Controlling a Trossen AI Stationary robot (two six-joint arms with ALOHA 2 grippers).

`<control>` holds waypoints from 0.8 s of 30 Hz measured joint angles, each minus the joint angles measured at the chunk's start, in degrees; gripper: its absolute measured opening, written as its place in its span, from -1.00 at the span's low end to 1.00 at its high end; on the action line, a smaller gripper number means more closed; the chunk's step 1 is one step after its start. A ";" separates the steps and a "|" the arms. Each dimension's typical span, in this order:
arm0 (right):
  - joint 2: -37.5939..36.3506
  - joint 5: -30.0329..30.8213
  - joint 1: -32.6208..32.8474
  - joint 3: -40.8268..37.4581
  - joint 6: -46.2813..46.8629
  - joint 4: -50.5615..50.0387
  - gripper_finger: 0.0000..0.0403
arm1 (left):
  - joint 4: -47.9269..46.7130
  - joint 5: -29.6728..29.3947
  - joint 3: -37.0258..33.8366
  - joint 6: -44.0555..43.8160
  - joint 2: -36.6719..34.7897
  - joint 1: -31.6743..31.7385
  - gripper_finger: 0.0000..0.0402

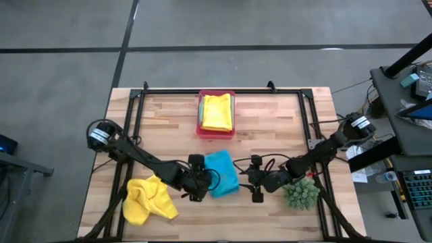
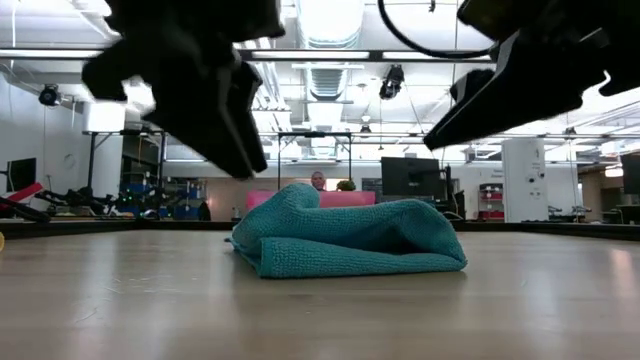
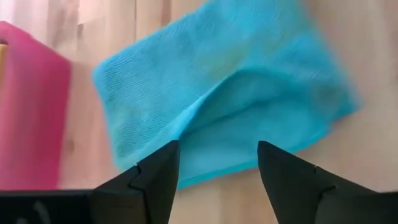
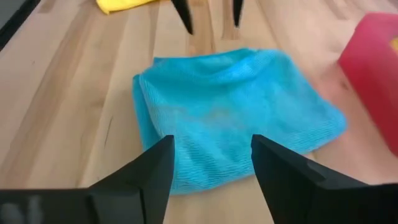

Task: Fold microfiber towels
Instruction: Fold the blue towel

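Note:
A turquoise blue towel (image 1: 221, 173) lies folded in several layers on the wooden table, its flat underside on the wood; it also shows in the low view (image 2: 345, 238). My left gripper (image 3: 217, 168) is open and hovers just off the towel's left near side, above the table (image 2: 235, 135). My right gripper (image 4: 211, 158) is open and hovers off the towel's right near side (image 2: 455, 120). A crumpled yellow towel (image 1: 148, 200) lies at the near left. A folded yellow towel (image 1: 217, 111) lies on top of a light green one in the pink tray (image 1: 200, 128).
The pink tray stands at the far middle of the table. A spiky green plant (image 1: 300, 194) stands just right of my right gripper. A black frame (image 1: 223, 91) runs round the table's edges. Bare wood lies between the blue towel and the tray.

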 joint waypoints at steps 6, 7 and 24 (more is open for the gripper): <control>-0.95 0.20 -0.02 -0.24 -1.95 0.46 -0.03 | -2.52 -1.93 -1.25 6.60 -0.15 2.67 0.00; -0.82 0.22 -0.02 -0.24 -1.92 0.49 -0.03 | -2.34 -1.95 -1.53 6.78 -0.15 3.36 0.00; 0.43 3.11 -0.15 -0.35 -0.38 0.49 -0.04 | 15.86 -1.87 -10.76 9.01 0.26 8.90 -0.06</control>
